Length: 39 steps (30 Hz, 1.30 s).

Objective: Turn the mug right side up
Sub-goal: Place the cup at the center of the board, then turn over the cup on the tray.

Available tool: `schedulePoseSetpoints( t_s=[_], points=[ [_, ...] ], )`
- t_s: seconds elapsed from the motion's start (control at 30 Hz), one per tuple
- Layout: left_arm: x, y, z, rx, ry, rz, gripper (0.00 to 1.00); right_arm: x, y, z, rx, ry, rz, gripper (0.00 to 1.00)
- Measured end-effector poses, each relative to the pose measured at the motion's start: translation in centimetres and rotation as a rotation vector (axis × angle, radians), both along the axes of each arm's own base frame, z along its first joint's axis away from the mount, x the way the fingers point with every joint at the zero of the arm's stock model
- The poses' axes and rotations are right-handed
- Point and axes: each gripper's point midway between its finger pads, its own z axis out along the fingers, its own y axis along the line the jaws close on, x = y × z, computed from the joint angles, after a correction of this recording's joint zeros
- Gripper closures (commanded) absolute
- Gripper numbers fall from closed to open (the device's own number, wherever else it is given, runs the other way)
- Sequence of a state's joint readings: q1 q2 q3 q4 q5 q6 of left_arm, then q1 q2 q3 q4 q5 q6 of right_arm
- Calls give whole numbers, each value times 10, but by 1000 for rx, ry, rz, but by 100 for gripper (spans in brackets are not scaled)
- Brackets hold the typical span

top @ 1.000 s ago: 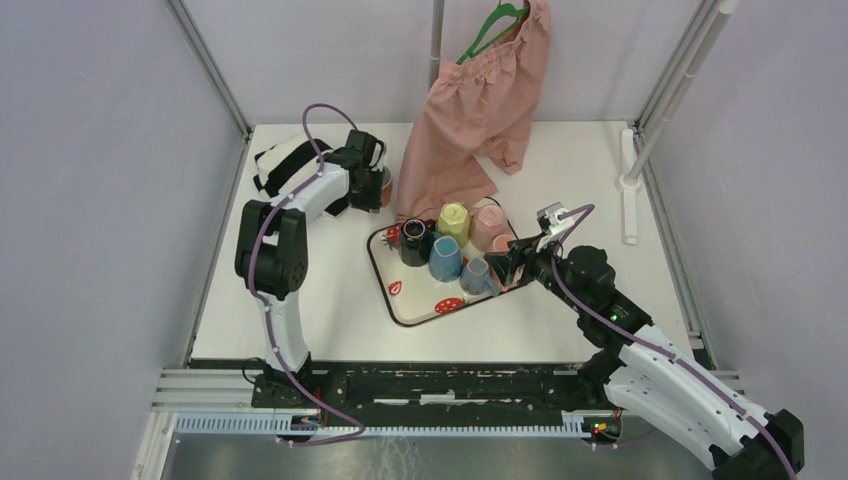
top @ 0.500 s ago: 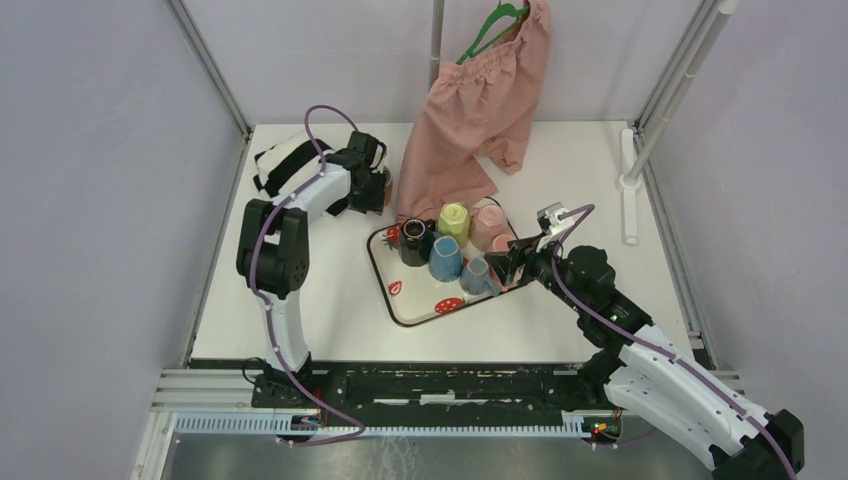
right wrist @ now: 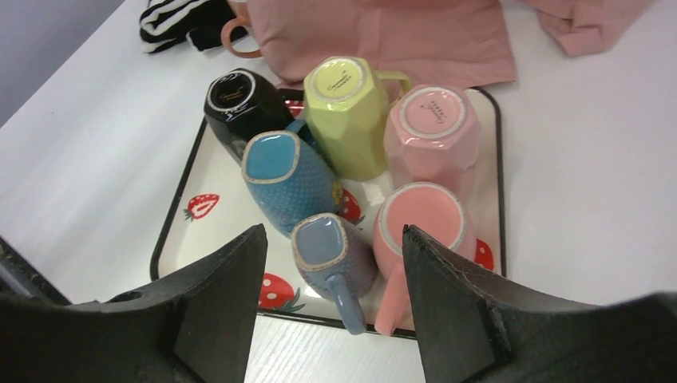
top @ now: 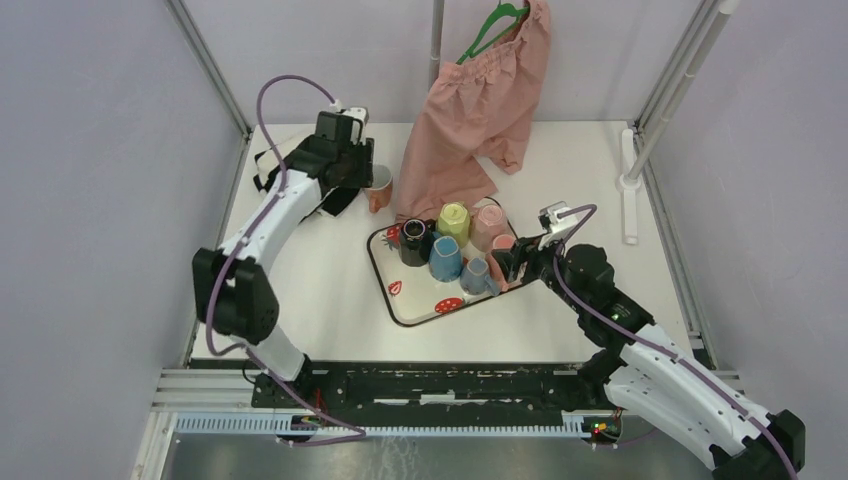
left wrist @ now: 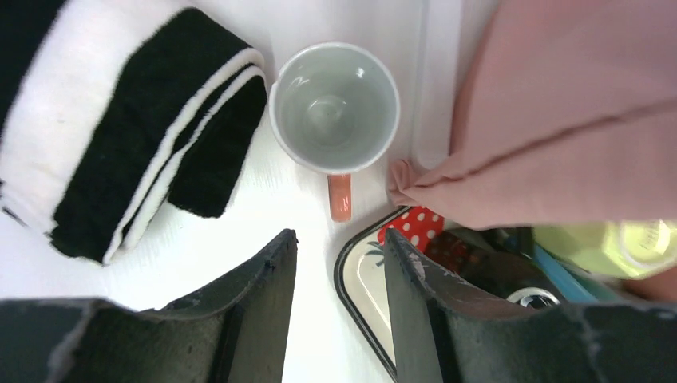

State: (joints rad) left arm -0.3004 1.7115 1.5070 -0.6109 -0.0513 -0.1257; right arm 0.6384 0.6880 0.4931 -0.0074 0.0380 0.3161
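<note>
Tabletop (top: 330, 300), one upright mug (left wrist: 334, 108), six inverted mugs (right wrist: 349, 112)

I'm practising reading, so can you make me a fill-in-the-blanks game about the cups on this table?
The orange-handled ceramic mug stands with its opening facing ____. The strawberry-print tray holds ____ upside-down mugs. The folded cloth beside that mug is striped black and ____.
Missing words: up, six, white.

I see the round ceramic mug (left wrist: 334, 108) white inside, orange-handled; the folded fabric (left wrist: 120, 136) left of it black-and-white striped; the nearer rectangular tray (right wrist: 190, 251) white, black-rimmed, with red strawberries.
</note>
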Motion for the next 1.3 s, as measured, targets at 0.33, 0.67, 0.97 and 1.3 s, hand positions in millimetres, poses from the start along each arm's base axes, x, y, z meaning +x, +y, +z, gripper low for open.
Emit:
schedulePoseSetpoints(
  t_s=[0.33,0.67,0.97,1.3],
  points=[
    [-56,18,108,-141,-361,37,49,19,-23,10,-202,-34,-94,32],
    [-92,32,156,-278,-518,129,38,19,-32,-18,-326,106,-116,41],
    [-103,50,166,-358,-552,295,3,15,-25,-52,-278,275,-153,44],
    [-120,67,184,-360,-572,372,0,12,-22,-97,-299,407,-179,47]
  ],
)
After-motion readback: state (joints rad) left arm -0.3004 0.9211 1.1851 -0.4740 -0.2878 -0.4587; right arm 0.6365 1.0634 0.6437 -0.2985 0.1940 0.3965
